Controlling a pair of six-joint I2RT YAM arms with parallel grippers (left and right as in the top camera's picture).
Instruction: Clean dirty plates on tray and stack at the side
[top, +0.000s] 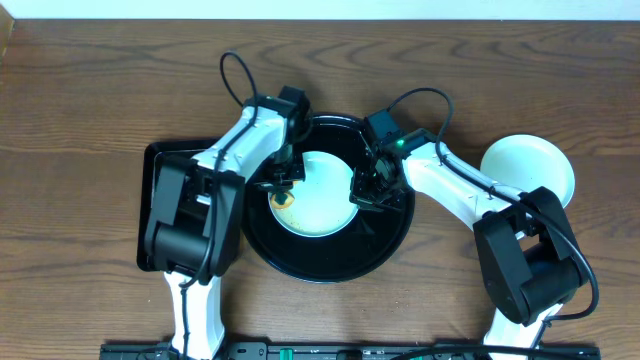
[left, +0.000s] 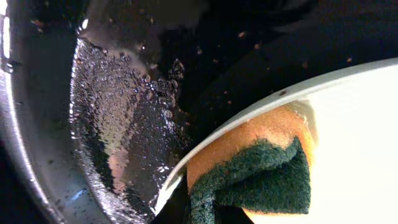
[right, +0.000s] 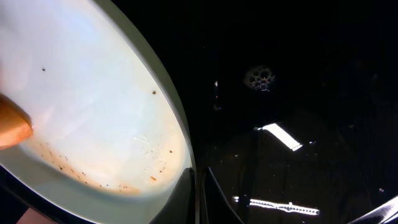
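A pale plate (top: 322, 195) with brown smears lies in the round black tray (top: 385, 250). My left gripper (top: 285, 183) is shut on an orange and green sponge (left: 261, 168), which presses on the plate's left part (left: 367, 137). My right gripper (top: 364, 186) is shut on the plate's right rim; in the right wrist view its fingers (right: 200, 196) pinch the edge of the plate (right: 93, 106). Brown specks lie near that rim. The sponge's orange tip (right: 11, 127) shows at the left edge. A cleaned pale plate sits on the table at the right.
A smaller rectangular black tray (top: 157, 195) lies at the left, partly under my left arm. The round tray's floor is wet and crumb-speckled (left: 124, 124). Bare wooden table (top: 100, 90) lies all around.
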